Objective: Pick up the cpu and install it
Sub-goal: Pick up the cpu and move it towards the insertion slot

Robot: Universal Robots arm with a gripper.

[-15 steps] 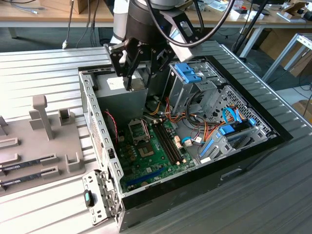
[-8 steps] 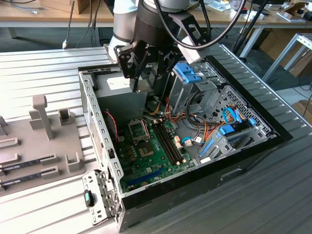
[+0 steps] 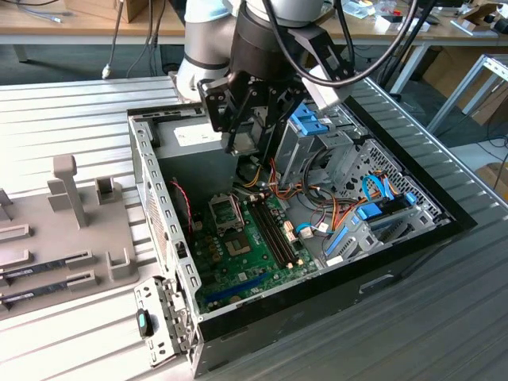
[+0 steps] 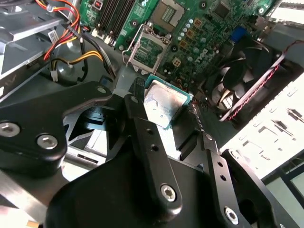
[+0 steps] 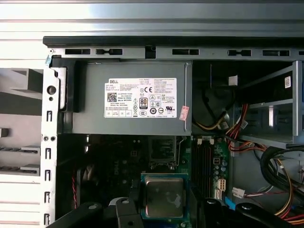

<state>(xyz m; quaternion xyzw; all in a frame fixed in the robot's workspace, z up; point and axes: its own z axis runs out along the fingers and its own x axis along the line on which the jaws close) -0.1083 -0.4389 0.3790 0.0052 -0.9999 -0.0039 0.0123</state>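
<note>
1. cpu [image 4: 164,104] job, widest thing first: the computer case [image 3: 143,159] is lying on its side with the panel off, giving the arm access from above.
2. The grey power supply [image 5: 133,95] is sitting against the case wall, beyond the socket in the first wrist view, bounding the working space on that side.
3. The green motherboard [image 3: 254,258] is lying flat on the case floor, so its socket is facing up at the tool.
4. The gripper [image 4: 166,100] is hanging inside the case over the board, jaws clamping the chip by two opposite edges and leaving the silver top uncovered.
5. The black fan [image 4: 237,80] is sitting just beside the socket in the second wrist view. I'd judge finger room is tight there.
6. The socket [image 4: 149,50] is looking empty inside its metal frame. Can't tell whether the retention lid is fully up.
7. The cpu is being held clear above the board, near the socket but not in it, with its silver top facing both wrist cameras and its green rim showing. Not seated yet.
</note>
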